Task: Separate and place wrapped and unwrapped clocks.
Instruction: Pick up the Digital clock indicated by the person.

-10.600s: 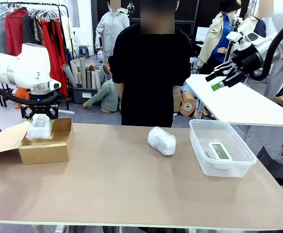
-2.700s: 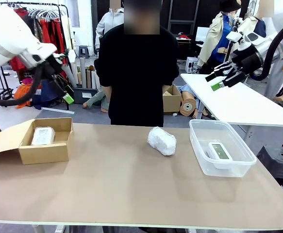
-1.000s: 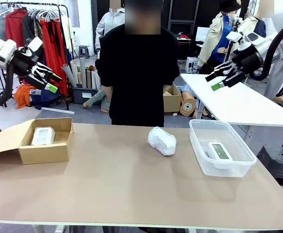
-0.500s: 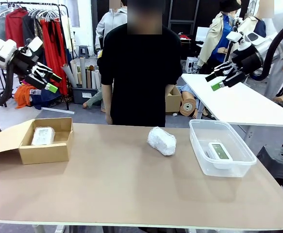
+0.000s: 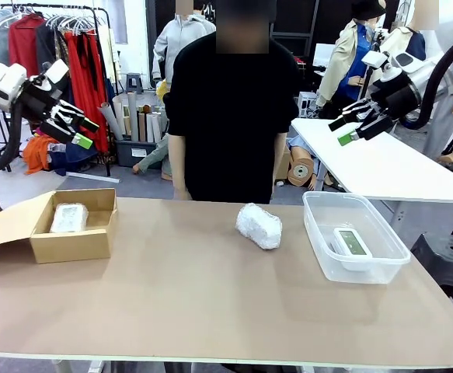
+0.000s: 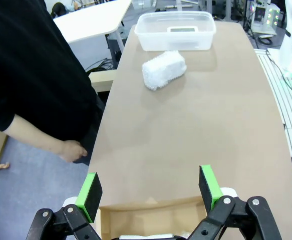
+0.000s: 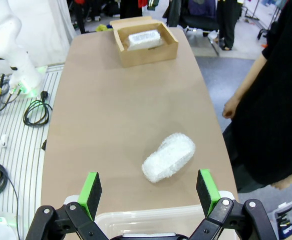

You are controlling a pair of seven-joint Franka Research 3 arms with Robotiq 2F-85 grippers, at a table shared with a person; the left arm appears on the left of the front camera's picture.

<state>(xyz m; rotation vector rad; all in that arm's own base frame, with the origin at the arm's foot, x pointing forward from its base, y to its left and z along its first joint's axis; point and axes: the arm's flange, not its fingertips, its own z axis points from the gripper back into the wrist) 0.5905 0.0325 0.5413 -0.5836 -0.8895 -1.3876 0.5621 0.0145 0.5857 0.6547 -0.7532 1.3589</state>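
- We see the left gripper (image 5: 85, 132) up in the upper left of the front view, well above the table (image 5: 210, 311), fingers spread apart and nothing between them.
- Over at the upper right, the right gripper (image 5: 339, 131) hangs high too, jaws wide and empty.
- Down at the left edge sits an open cardboard box (image 5: 71, 247), and the flat wrapped bundle (image 5: 69, 217) lies inside it.
- The rounder wrapped bundle (image 5: 259, 225) lies bare on the tabletop just right of centre, near the clear plastic tub (image 5: 366, 268) but not touching it.
- Inside that tub at the right rests the white digital clock (image 5: 352, 242), screen facing up.
- The person (image 5: 234, 116) in a black top stands at the far edge in the middle of the frame, arms down.
- In the left wrist view we catch the person's hand (image 6: 73, 150) at the left, hanging beside the table edge, clear of everything on it.
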